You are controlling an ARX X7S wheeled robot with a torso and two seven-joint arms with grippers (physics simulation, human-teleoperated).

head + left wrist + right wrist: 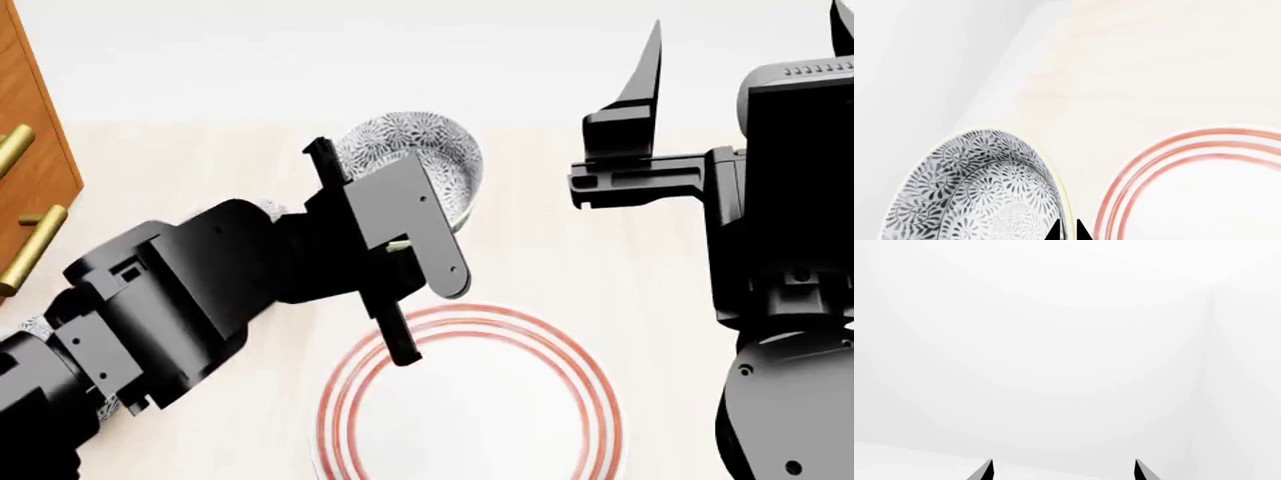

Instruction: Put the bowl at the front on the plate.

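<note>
**Kid:** Bowls are hard to carry, right? Where is this one?

**Helper:** The small round white bowl with the grey-blue flower pattern (424, 150) is up in the air, pinched by the left gripper (1069, 231). In the left wrist view the two black jaws sit close together with the thin rim of the bowl between them, one inside and one outside.

**Kid:** And the plate?

**Helper:** The big flat white plate with three thin red rings (470, 322) lies on the pale wooden desk (641, 260), nearer to the robot than the bowl. From the wrist, the bowl is just beside the plate, not over it yet.

**Kid:** So how should it do this bit well?

**Helper:** I think it should bring the bowl slowly over the middle of the plate and keep it level. The grip is only on one edge, so a quick swing could make the bowl tip or slip. Then go down gently until the bottom touches, and only then let go.

**Kid:** What about the other arm?

**Helper:** The right gripper (1063, 471) is held up high, jaws wide apart, holding nothing. It is well away, so it should not get in the way
</note>
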